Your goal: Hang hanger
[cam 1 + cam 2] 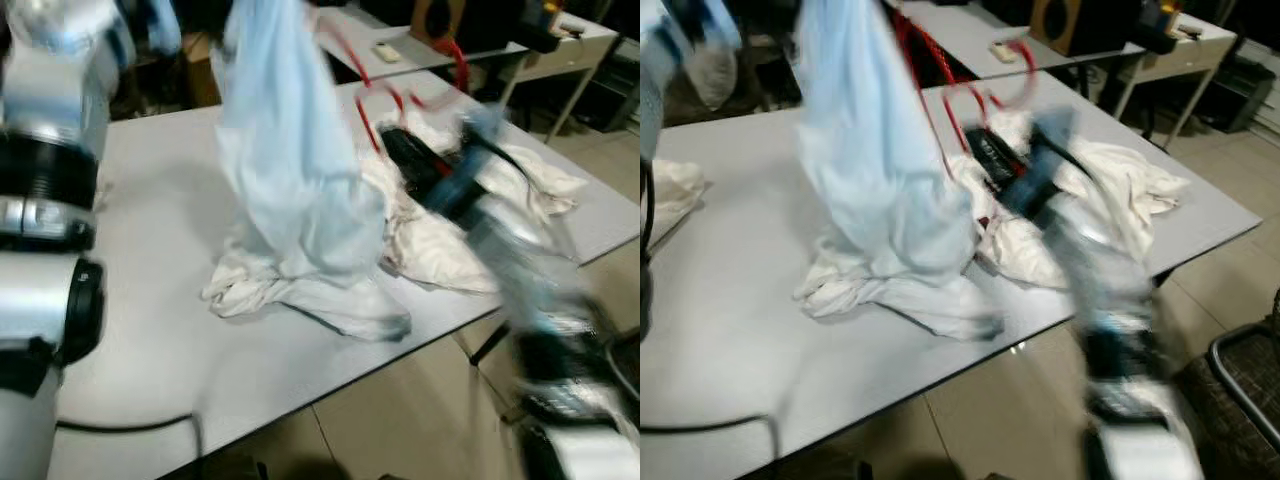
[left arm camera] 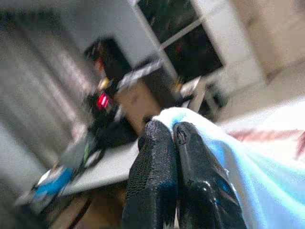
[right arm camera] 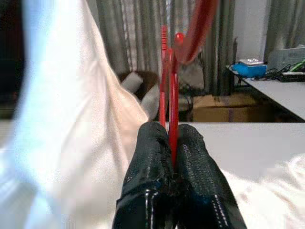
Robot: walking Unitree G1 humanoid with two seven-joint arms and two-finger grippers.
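Observation:
A light blue garment (image 1: 290, 150) hangs lifted above the grey table (image 1: 150, 250), its lower end bunched on the tabletop. In the left wrist view my left gripper (image 2: 172, 128) is shut on the garment's (image 2: 248, 162) top edge. A red hanger (image 1: 375, 100) runs up beside the garment, with its hook near the back. My right gripper (image 1: 392, 140) reaches in from the right and is shut on the hanger. The right wrist view shows the hanger's thin red bars (image 3: 170, 71) pinched between the fingers (image 3: 195, 152). The eye views are blurred.
A pile of white clothes (image 1: 450, 240) lies on the table's right half. A black cable (image 1: 130, 425) crosses the front left. Behind stands a second table (image 1: 400, 50) with a remote and a desk (image 1: 570, 45). A chair (image 1: 1250, 370) sits on the floor at right.

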